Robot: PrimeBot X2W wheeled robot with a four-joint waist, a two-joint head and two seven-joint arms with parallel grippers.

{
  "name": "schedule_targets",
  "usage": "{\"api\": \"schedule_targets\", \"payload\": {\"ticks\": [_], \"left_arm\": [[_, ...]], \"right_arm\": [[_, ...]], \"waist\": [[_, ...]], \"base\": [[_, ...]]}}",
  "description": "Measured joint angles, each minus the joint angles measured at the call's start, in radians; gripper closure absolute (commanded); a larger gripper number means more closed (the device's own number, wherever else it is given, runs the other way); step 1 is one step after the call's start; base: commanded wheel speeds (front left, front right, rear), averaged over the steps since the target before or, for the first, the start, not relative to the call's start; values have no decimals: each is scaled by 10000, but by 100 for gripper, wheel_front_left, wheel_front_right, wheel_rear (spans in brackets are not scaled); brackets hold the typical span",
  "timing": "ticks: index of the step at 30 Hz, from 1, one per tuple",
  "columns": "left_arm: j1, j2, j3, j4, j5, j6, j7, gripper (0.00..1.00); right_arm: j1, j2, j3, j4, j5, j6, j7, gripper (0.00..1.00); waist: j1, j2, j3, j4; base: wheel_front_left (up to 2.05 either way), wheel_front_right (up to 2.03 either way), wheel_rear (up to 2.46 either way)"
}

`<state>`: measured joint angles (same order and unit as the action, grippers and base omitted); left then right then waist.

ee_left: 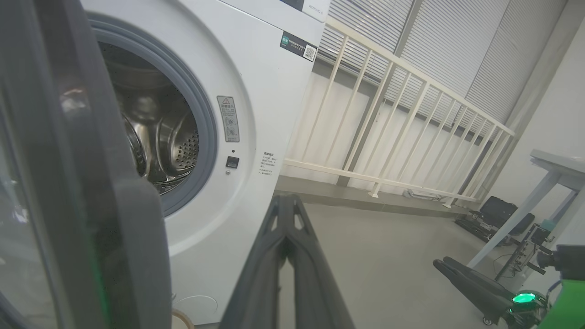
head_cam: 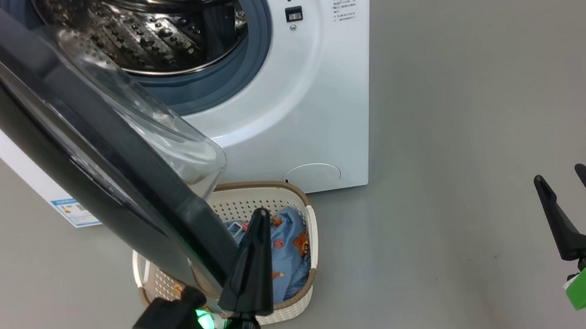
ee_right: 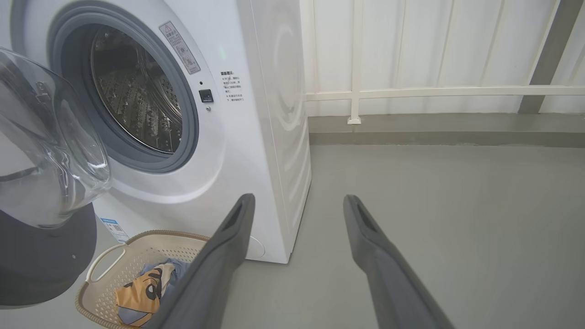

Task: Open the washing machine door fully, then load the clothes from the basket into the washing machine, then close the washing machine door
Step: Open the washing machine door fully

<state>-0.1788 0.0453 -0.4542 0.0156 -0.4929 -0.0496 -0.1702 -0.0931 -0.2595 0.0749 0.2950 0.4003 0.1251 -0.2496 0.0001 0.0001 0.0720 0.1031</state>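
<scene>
The washing machine door (head_cam: pixel 110 177) is hanging roughly half open, edge-on to the robot and slanting over the basket (head_cam: pixel 312 227), which is sitting on the floor (head_cam: pixel 471 128) against the front of the washing machine (head_cam: pixel 340 91). The clothes (head_cam: pixel 286 249) are lying inside it, partly under the door's black rim.

The left claw (head_cam: pixel 258 215) is clenched on nothing, fingers pressed together, pointing up just beside the door's lower free edge. Whether it is touching the rim, I cannot tell. The door lies to its left, so pushing that way looks like the move that would swing it fully open, and the left arm is much the nearer one. The right claw (head_cam: pixel 559 174) is hovering released, well off to the right.

As for writing, a warning sticker (ee_left: pixel 227 119) is showing a triangle, a black sticker (ee_left: pixel 299 46) is carrying a QR code, and the blue label (head_cam: pixel 75 212) is too small to read.
</scene>
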Motion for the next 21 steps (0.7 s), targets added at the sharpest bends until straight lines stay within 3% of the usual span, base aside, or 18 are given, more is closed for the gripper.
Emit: {"api": "schedule_targets", "payload": {"ticks": [10, 21], "left_arm": [[-573, -4, -63, 1517, -711, 209, -378, 100], [-1182, -13, -67, 3047, -1260, 151, -694, 100]], "right_arm": [[0, -10, -148, -90, -267, 0, 0, 0], [-1, -40, -138, -128, -305, 0, 0, 0]], "waist": [[0, 0, 112, 47], [0, 0, 174, 92]], "base": [[0, 0, 0], [0, 0, 0]]}}
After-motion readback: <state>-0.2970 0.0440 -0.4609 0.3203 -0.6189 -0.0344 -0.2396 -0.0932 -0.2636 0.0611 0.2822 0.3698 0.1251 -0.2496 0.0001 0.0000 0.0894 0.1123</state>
